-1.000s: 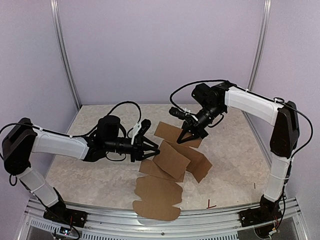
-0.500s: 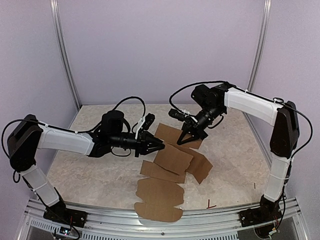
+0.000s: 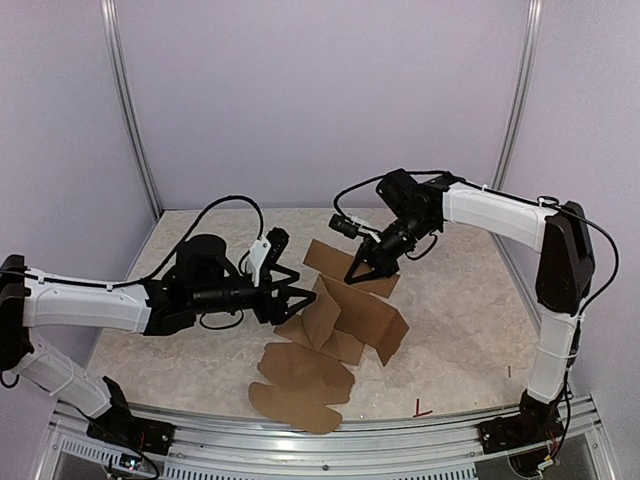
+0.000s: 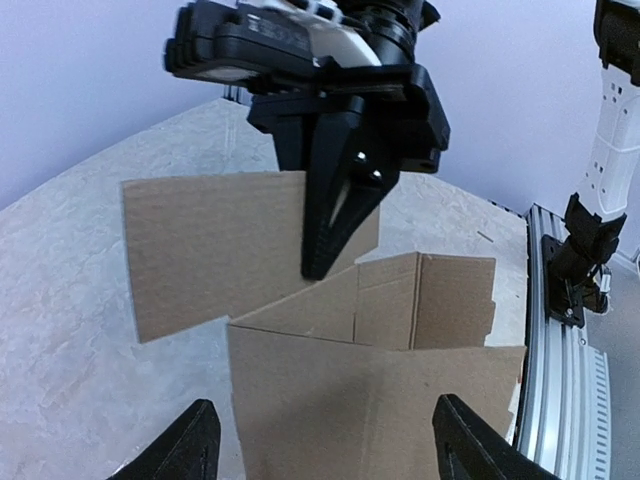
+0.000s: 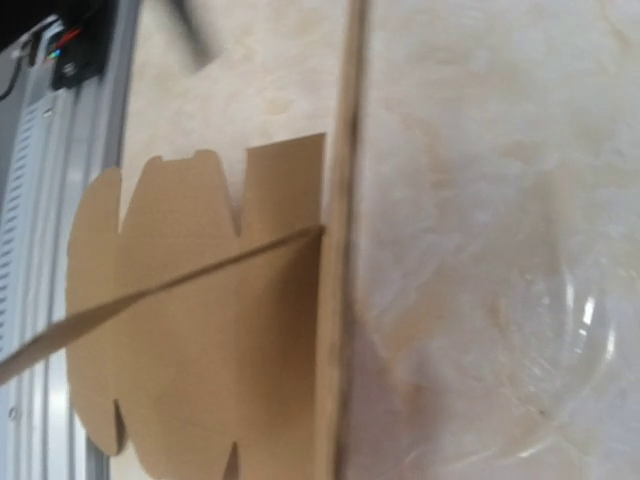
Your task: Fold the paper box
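Note:
The paper box [image 3: 345, 318] is a brown cardboard sheet lying mid-table, partly folded, with its rounded flaps [image 3: 298, 388] flat toward the near edge. One panel [image 4: 380, 400] stands upright straight in front of my left gripper [image 3: 296, 291], which is open with a fingertip [image 4: 195, 445] on each side of it and not gripping. My right gripper [image 3: 363, 268] is shut, pinching the upper edge of the far panel [image 4: 210, 245]. In the right wrist view that panel [image 5: 338, 300] runs edge-on down the middle and my own fingers are out of frame.
A small red stick [image 3: 422, 410] lies near the front right, with a tiny scrap [image 3: 508, 372] further right. The metal rail [image 3: 400, 432] borders the near edge. Purple walls enclose the back and sides. The right arm's base [image 4: 585, 250] stands at the right.
My left gripper closed, then opened wide and rose a little. The cardboard shifted left and slightly away from the near edge, and its middle panel now stands more upright. The right gripper kept its pinch.

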`<state>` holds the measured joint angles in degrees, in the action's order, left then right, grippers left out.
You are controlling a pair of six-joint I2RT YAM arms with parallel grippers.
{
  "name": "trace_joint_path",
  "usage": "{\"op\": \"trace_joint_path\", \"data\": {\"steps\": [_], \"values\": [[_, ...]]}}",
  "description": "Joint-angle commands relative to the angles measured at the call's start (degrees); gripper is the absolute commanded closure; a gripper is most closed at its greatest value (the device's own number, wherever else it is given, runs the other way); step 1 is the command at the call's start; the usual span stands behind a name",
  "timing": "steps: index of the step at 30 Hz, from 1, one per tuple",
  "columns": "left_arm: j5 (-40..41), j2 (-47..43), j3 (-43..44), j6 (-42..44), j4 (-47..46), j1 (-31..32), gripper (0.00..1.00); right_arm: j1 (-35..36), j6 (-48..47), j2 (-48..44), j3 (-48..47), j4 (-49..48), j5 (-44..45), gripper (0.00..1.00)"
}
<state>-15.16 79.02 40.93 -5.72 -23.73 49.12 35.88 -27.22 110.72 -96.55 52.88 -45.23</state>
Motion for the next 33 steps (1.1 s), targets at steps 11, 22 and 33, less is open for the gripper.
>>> {"op": "trace_joint_path", "data": {"steps": [11, 22, 33], "values": [[15.6, 9.0, 8.3, 0.5, 11.9, 7.4, 0.23, 0.2, 8.9, 0.6, -0.3, -5.2, 4.4, 1.00], [26.2, 14.9, 11.0, 1.9, 9.3, 10.5, 0.22, 0.2, 9.1, -0.4, 0.9, -5.8, 6.9, 0.98], [10.0, 4.9, 6.7, -2.0, 17.8, 5.6, 0.23, -3.6, 11.3, 4.9, 4.0, -5.3, 13.8, 0.61]]}}
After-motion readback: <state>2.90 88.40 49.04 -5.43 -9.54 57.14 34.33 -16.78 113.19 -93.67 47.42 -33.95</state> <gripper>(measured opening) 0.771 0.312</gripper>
